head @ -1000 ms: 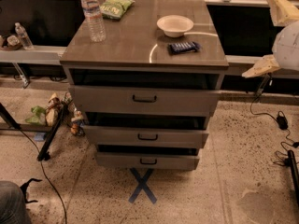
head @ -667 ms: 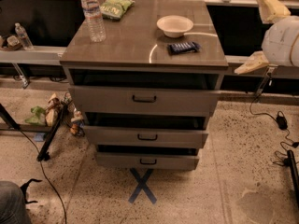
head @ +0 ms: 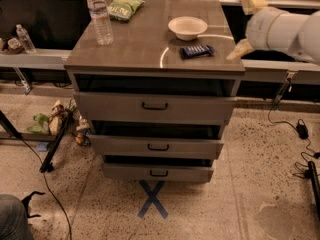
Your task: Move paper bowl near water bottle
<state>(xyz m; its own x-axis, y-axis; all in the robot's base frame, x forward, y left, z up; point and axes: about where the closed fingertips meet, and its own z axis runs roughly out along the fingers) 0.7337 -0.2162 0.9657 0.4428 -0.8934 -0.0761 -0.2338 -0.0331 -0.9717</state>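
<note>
A grey-brown laminate cabinet (head: pixel 135 44) stands at centre on a speckled stone floor (head: pixel 260 184). Its three drawers are each partly pulled out, stepped forward from bottom to top: top drawer (head: pixel 115 106), middle drawer (head: pixel 125 145), bottom drawer (head: pixel 130 172). Each carries a dark bar handle.

On the cabinet top:
- A green crinkled snack bag (head: pixel 124 8) lies at the rear.
- A dark blue flat packet (head: pixel 197 50) lies near the front right.

A blue tape cross (head: pixel 152 205) marks the floor in front of the cabinet. A small clear capped bottle (head: pixel 24 38) stands on the left ledge. Crumpled wrappers (head: pixel 47 121) and a black slanted pole (head: pixel 55 144) lie at left. A black cable with adapter (head: pixel 302 130) lies at right.

The gripper (head: pixel 245 26) hangs beside the cabinet's right edge, fingers spread.
</note>
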